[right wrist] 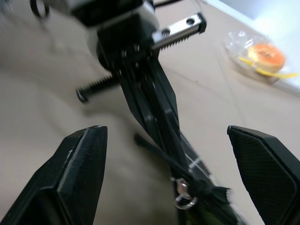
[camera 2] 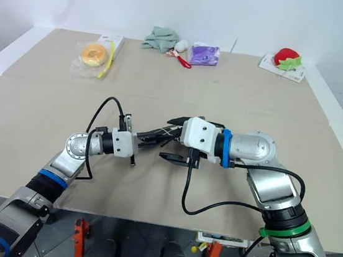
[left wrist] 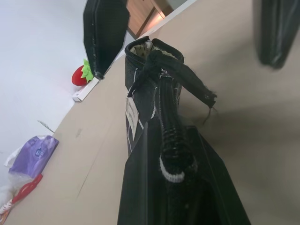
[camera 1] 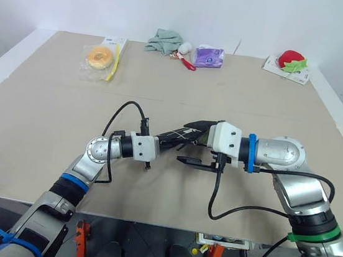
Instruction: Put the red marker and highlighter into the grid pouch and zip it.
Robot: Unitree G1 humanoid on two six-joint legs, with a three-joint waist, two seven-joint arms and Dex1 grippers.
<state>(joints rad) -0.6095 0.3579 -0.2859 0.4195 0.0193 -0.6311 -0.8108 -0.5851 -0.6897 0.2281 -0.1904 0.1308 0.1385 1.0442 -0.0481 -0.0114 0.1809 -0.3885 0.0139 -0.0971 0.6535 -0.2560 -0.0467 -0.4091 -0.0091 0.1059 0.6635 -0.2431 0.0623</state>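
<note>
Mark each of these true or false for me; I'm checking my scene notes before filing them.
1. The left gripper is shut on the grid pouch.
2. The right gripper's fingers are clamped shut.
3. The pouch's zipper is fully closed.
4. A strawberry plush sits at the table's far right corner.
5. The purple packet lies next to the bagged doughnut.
1. True: the left gripper holds the grid pouch off the table.
2. False: the right gripper has its fingers spread wide, by the pouch's end.
3. False: the end by the pull cord gapes open.
4. True: strawberry plush.
5. False: the purple packet lies apart from the doughnut, by the green cloth.
</note>
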